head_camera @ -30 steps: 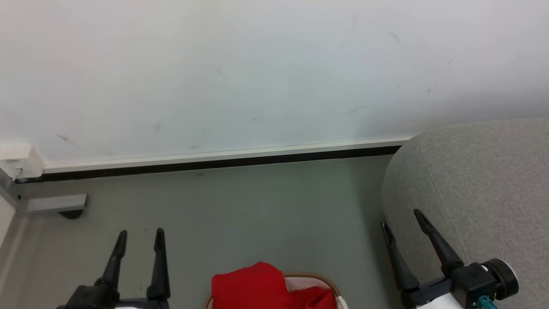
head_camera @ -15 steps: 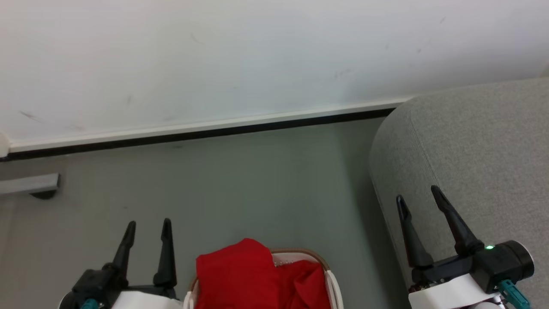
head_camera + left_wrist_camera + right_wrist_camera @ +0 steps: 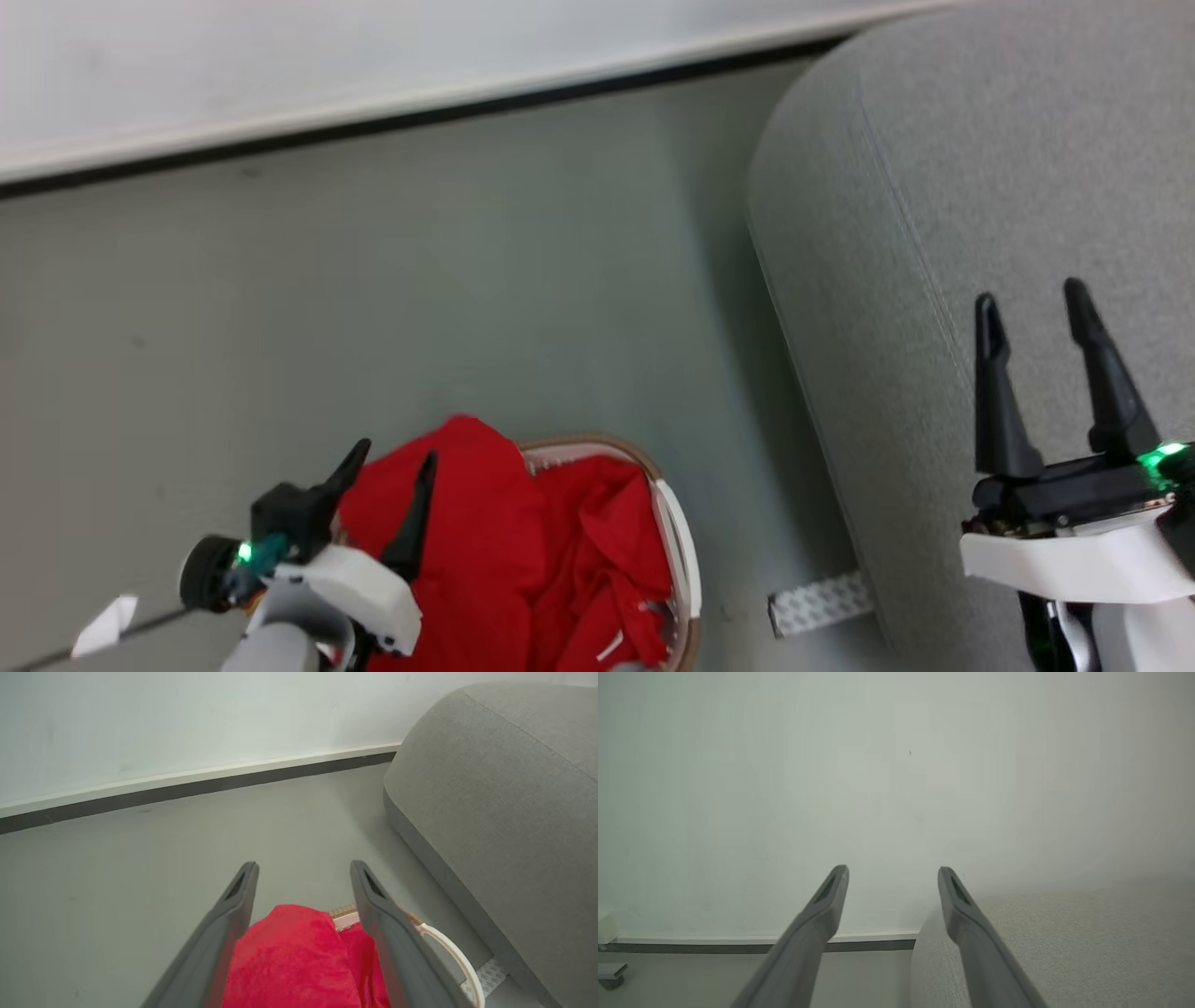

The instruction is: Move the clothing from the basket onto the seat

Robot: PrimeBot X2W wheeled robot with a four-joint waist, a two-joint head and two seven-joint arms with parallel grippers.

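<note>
Your step now is the reach-in, so lower the left gripper (image 3: 394, 455) straight onto the clothing (image 3: 523, 551) and aim for the thick hump, not a thin edge, so the jaws take several layers and the garment comes up in one piece. Keep both fingers inside the rim of the basket (image 3: 597, 441); I judge that a fingertip catching the rim could drag or tip the basket. Its jaws stand wide and hold nothing. In the left wrist view the red hump lies between the two fingers, below their tips and a little toward the wrist, so the line looks good and only the drop remains. Whether a finger already brushes the fabric, you cannot tell from these views. The clothing sits heaped in the basket on the floor (image 3: 373, 280), with one fold draped over the rim on your left side. The seat (image 3: 934, 187) stands near the basket on your right. The right gripper (image 3: 1029, 295) hangs over the seat, jaws wide and empty, well apart from the clothing; leave it there, clear of the lift path.
</note>
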